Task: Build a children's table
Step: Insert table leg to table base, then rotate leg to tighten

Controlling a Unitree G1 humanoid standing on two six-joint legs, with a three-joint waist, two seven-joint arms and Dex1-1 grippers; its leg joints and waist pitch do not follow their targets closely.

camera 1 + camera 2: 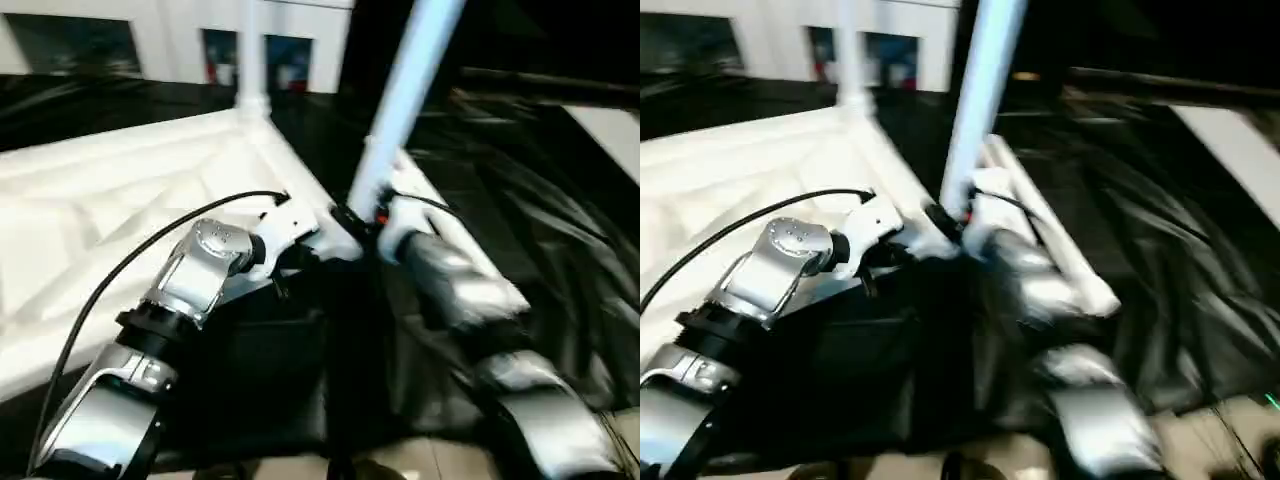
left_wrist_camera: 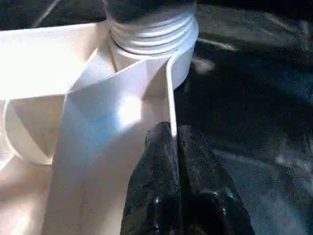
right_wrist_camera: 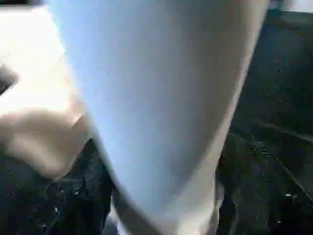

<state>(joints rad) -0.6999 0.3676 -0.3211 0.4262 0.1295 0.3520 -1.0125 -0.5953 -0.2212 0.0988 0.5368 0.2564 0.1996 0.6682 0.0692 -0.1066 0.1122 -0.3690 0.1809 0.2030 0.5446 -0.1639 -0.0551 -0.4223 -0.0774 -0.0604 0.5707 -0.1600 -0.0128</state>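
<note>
The children's table (image 1: 110,190) lies upside down on the black cloth, ribbed underside up. One white leg (image 1: 251,50) stands in the far corner socket. A second leg (image 1: 408,85) rises tilted from the near corner socket (image 2: 151,34), whose ridged collar shows in the left wrist view. My left gripper (image 2: 172,134) is shut on the thin rim wall of the table, just beside that socket. My right gripper (image 1: 366,222) is at the base of the tilted leg, which shows very close up in the right wrist view (image 3: 156,98).
Another white tube (image 1: 1080,270) lies on the black cloth (image 1: 560,230) to the right of my right forearm. A white cabinet with glass doors (image 1: 180,40) stands at the back. A black cable (image 1: 110,275) arcs over my left arm. Pale floor (image 1: 430,460) shows beyond the work table's near edge.
</note>
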